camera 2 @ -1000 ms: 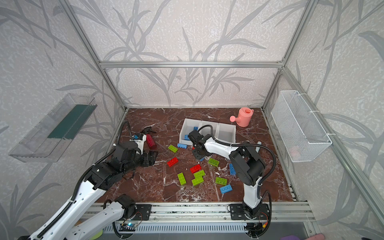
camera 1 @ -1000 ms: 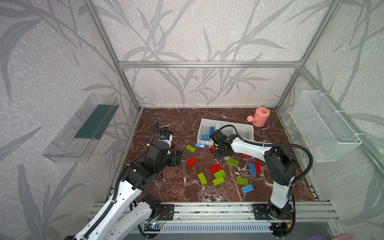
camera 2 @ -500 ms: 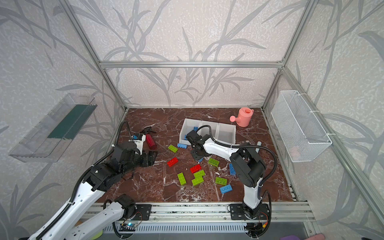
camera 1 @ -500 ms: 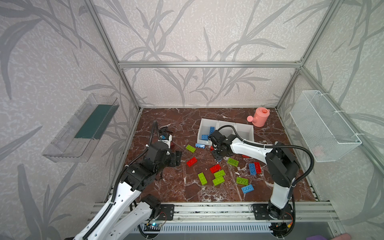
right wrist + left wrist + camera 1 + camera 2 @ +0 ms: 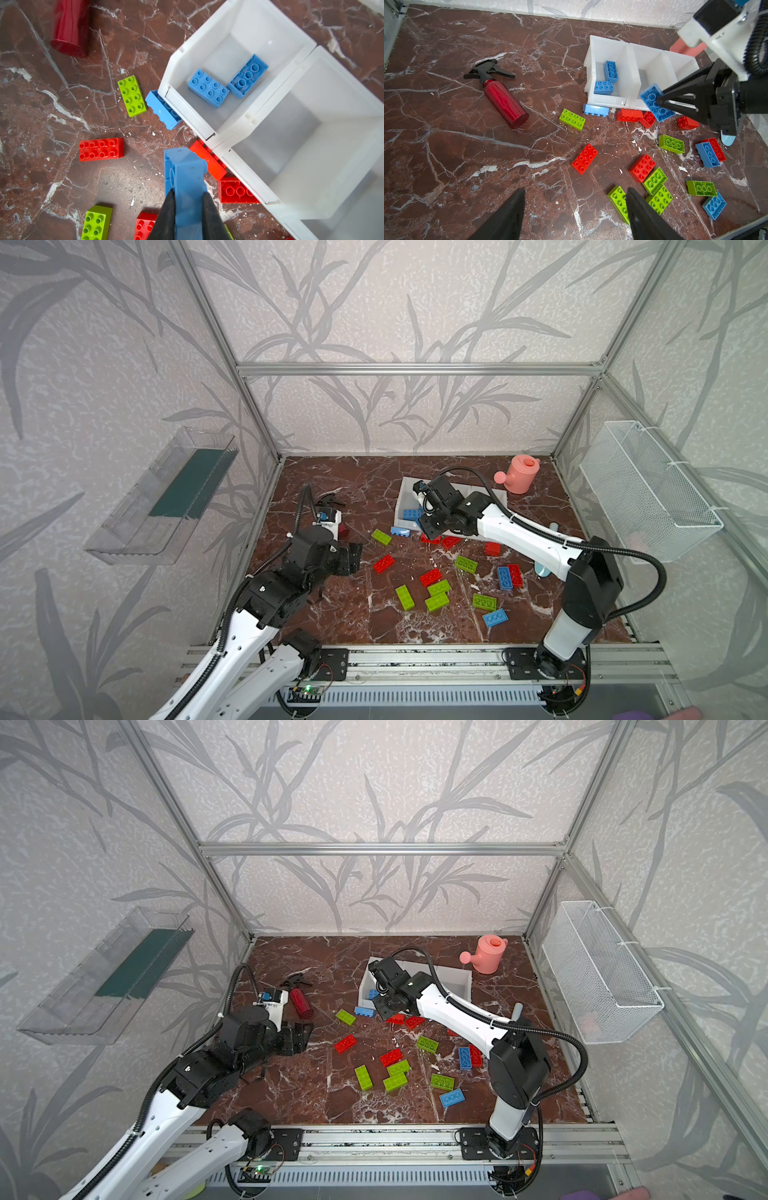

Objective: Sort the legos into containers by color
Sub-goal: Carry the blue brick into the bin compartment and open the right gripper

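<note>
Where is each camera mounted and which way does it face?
Top views: high above the arm bases, facing down and back over the table; left arm and right arm show.
Left wrist: on the left arm, facing across the table toward the bins; shows its open left gripper and the right gripper holding a blue brick.
Right wrist: on the right arm, facing down at the bins' front; its fingers pinch that brick.
Shared: both wrist views show the bottle and two blue bricks in the end bin.

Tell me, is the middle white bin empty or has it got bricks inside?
Empty: in the right wrist view the middle bin shows only bare white floor.
</note>
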